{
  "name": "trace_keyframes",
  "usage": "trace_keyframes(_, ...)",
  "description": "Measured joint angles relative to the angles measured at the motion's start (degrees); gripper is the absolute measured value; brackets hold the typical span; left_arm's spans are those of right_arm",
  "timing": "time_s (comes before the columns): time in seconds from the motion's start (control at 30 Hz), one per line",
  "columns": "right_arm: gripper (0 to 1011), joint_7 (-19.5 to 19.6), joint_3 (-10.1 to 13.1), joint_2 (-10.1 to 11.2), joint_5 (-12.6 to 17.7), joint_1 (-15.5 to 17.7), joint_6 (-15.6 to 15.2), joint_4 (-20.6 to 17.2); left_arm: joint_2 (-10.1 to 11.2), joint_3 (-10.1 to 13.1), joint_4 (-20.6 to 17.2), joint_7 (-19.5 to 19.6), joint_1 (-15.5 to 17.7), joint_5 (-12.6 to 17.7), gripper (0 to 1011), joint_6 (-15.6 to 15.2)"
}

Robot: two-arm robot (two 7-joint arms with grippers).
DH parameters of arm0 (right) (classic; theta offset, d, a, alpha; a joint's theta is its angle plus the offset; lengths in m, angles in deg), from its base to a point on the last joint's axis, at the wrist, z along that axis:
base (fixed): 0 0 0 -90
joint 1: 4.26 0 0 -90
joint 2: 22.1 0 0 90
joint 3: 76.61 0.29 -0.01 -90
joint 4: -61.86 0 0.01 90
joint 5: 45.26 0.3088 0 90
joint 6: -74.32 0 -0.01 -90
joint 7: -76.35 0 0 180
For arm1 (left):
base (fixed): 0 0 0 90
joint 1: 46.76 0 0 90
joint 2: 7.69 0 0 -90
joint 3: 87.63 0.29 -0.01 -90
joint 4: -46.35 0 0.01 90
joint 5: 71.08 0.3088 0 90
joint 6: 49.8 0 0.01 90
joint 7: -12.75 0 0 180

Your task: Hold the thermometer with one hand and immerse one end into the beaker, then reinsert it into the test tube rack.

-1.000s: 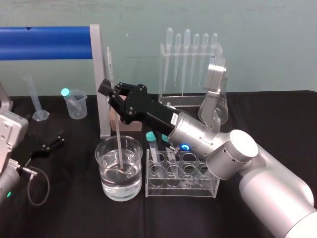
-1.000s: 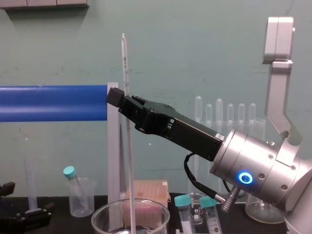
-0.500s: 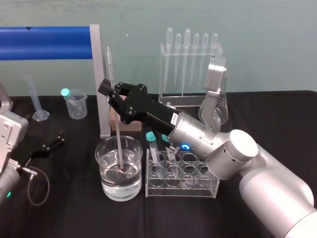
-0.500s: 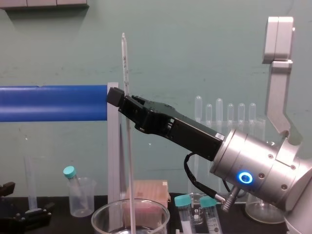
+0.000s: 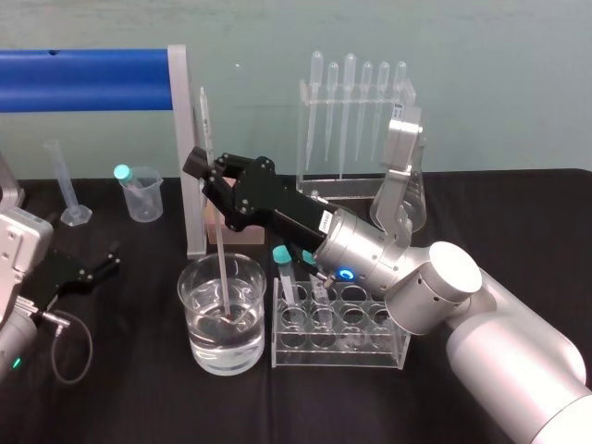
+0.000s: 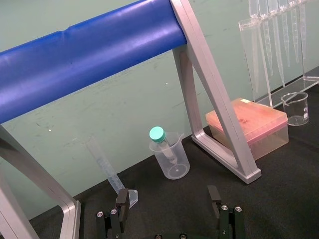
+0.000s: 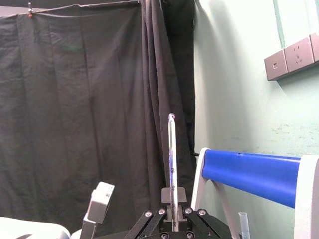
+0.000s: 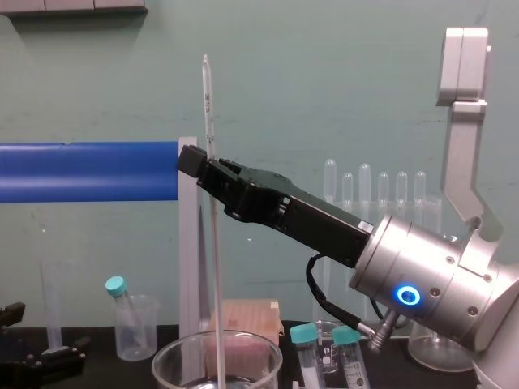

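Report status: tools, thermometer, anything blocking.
Right tool shut on thermometer, lower end immersed in water in beaker. Left tool open, parked low at left. Test tube rack beside beaker; capped tubes in its left holes.

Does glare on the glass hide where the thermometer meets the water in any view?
Head view: highlights streak the beaker wall and water, but the thermometer, held by the right gripper, is traceable into the water. Chest view: the frame edge cuts the beaker off, not glare. Right wrist view: the rod stands out against the dark curtain.
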Motion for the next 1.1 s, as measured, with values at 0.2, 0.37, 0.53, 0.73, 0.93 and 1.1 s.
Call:
trace_keyframes(0.2, 52, 0.0, 0.0, 0.0, 0.0, 0.0, 0.0, 0.0, 0.0, 0.0, 0.0, 0.0, 0.0, 0.0, 1008, 0.0)
trace_keyframes(0.37, 52, 0.0, 0.0, 0.0, 0.0, 0.0, 0.0, 0.0, 0.0, 0.0, 0.0, 0.0, 0.0, 0.0, 1008, 0.0)
trace_keyframes(0.53, 52, 0.0, 0.0, 0.0, 0.0, 0.0, 0.0, 0.0, 0.0, 0.0, 0.0, 0.0, 0.0, 0.0, 1008, 0.0)
trace_keyframes(0.73, 52, 0.0, 0.0, 0.0, 0.0, 0.0, 0.0, 0.0, 0.0, 0.0, 0.0, 0.0, 0.0, 0.0, 1008, 0.0)
trace_keyframes(0.93, 52, 0.0, 0.0, 0.0, 0.0, 0.0, 0.0, 0.0, 0.0, 0.0, 0.0, 0.0, 0.0, 0.0, 1008, 0.0)
trace_keyframes(1.1, 52, 0.0, 0.0, 0.0, 0.0, 0.0, 0.0, 0.0, 0.0, 0.0, 0.0, 0.0, 0.0, 0.0, 1008, 0.0)
